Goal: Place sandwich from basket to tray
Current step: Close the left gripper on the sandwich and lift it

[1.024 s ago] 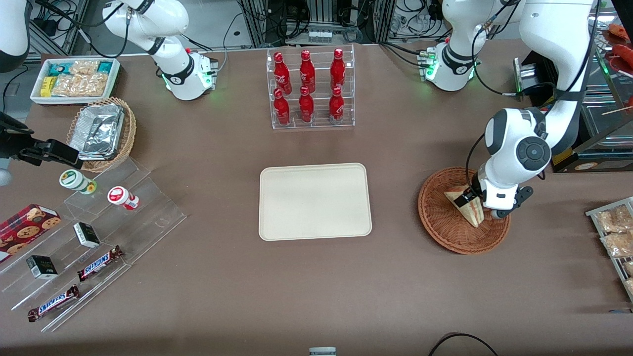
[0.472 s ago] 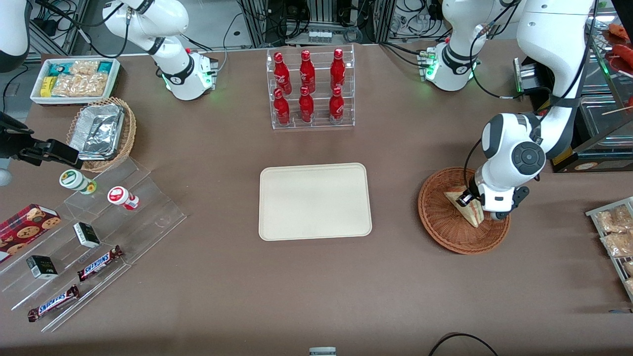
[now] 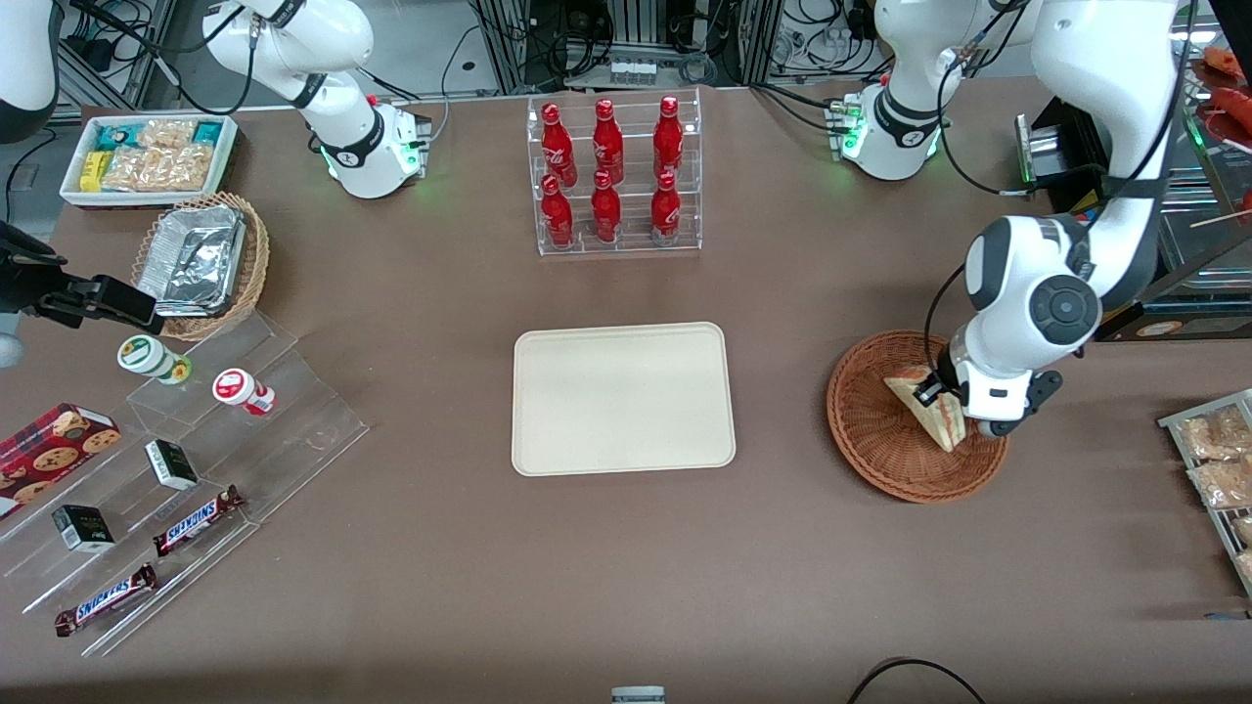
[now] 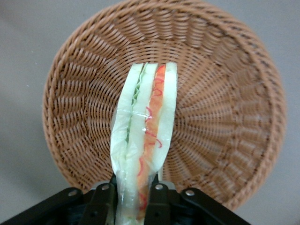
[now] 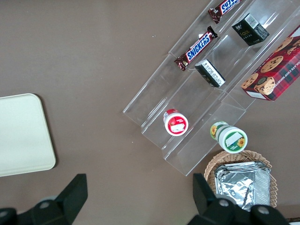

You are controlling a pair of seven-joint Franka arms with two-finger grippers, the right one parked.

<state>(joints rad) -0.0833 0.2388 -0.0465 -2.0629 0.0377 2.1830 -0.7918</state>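
Note:
The sandwich (image 3: 929,411), a clear-wrapped wedge with red, orange and green filling, stands on edge over the reddish-brown wicker basket (image 3: 871,430) at the working arm's end of the table. The left gripper (image 3: 937,396) is shut on the sandwich. In the left wrist view the black fingers (image 4: 104,199) clamp the wedge (image 4: 147,122) from both sides, with the basket (image 4: 225,103) beneath it. The cream tray (image 3: 623,398) lies flat at the table's middle, bare, and its corner shows in the right wrist view (image 5: 21,136).
A clear rack of red bottles (image 3: 613,174) stands farther from the camera than the tray. Toward the parked arm's end are a tan basket with foil trays (image 3: 201,262), a white snack box (image 3: 149,156) and a clear stepped stand with snacks (image 3: 186,489). Bagged snacks (image 3: 1218,460) lie beside the basket.
The gripper has closed in on the sandwich and shifted slightly with the wedge between its fingers. The sandwich has moved a little over the basket. The tray is unchanged.

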